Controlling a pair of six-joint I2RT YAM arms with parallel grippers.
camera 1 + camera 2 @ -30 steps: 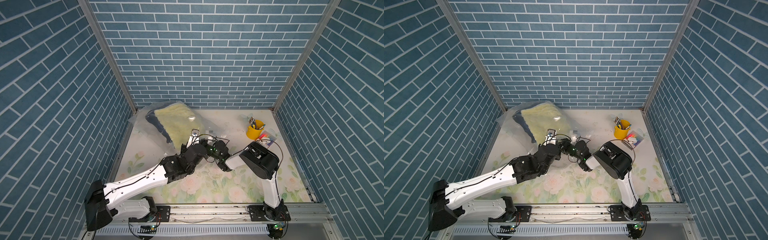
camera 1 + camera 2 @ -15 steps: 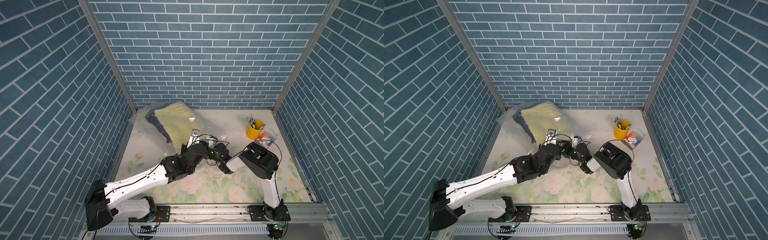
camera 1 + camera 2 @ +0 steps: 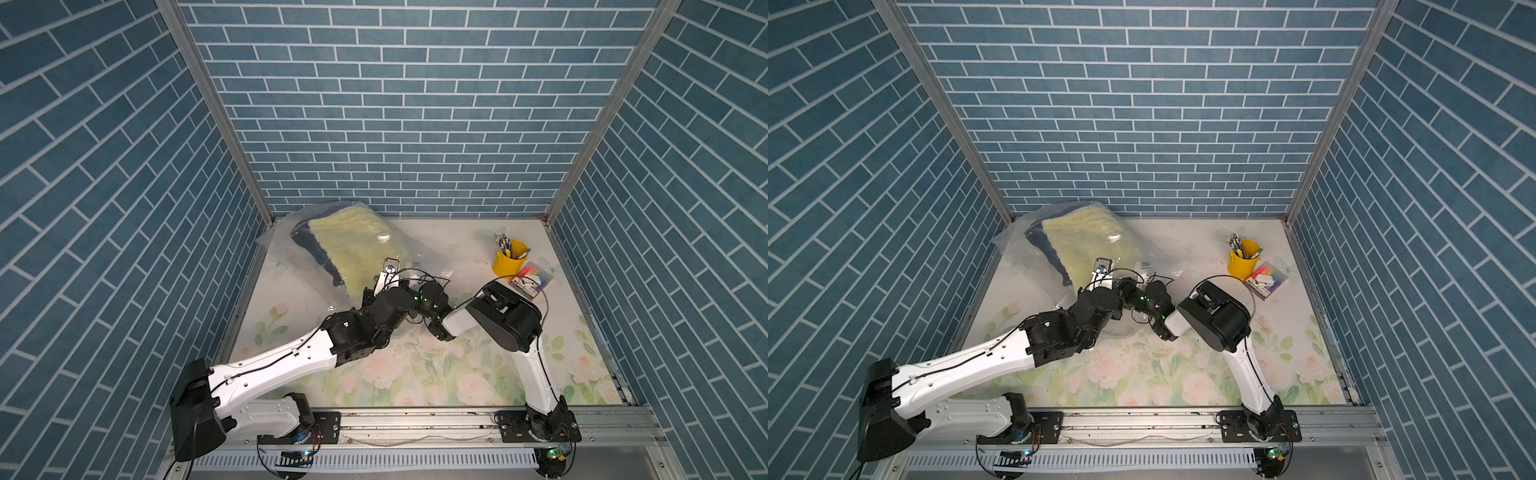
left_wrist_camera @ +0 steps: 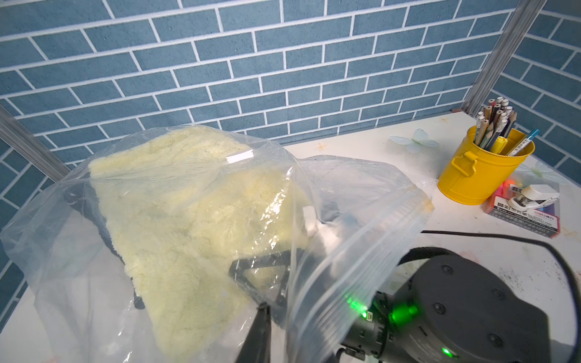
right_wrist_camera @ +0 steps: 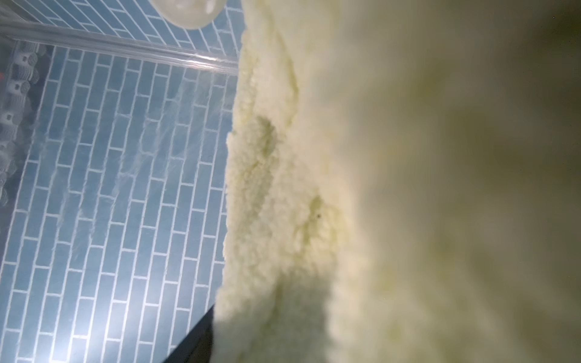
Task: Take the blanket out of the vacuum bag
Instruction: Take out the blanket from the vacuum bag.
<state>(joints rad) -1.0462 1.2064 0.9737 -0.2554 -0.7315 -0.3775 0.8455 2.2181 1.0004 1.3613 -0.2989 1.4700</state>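
Blanket, pale yellow and fluffy, lies folded inside a clear, crinkly vacuum bag on a table, well apart from a yellow pot of pencils and to the robot's left of that pot. A dark blue layer shows along the blanket's edge farthest from the pot. A round white valve cap sits on the bag over the blanket. The bag's open mouth, with its zip strip, seems to face the side nearer the pot. The left hand appears closed on the top sheet of that mouth, holding it raised. The right hand is inside the mouth at the blanket's nearest edge; it is partly open. The blanket looks soft, light and floppy, likely to sag and bunch, so a thick folded edge by the mouth seems the best place to grip. The plastic looks slippery and may drag along. The table has a pale flower print, and blue brick-pattern walls enclose it on three sides.
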